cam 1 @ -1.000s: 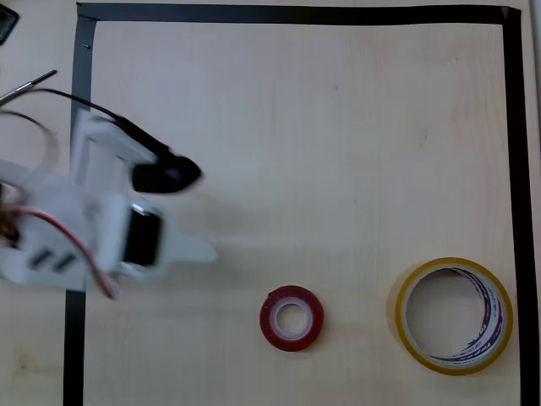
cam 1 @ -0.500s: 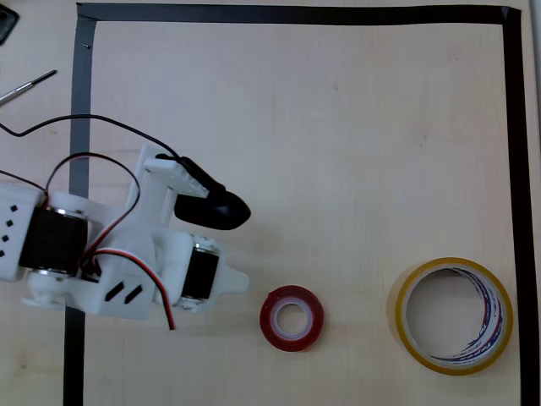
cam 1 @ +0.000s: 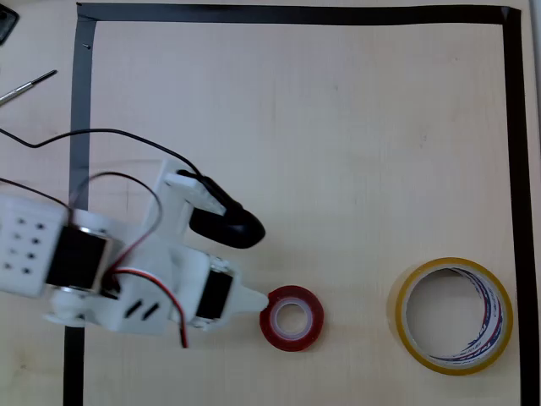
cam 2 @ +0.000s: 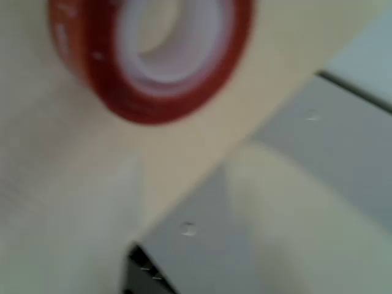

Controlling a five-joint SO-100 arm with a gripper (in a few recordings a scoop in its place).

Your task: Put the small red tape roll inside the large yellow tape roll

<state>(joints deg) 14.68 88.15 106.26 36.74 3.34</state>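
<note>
A black tape border frames the pale wooden table (a thin metal tool lies outside it).

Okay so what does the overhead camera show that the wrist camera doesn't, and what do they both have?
Overhead only: the large yellow tape roll lying flat at the right, apart from the red one, the black tape border on the table, the arm's white body, and the gripper barely open, its white finger tip at the red roll's left edge. Wrist only: a blurred close-up of the roll's white core and a pale grey surface at right. Both: the small red tape roll on the light wooden table.
</note>
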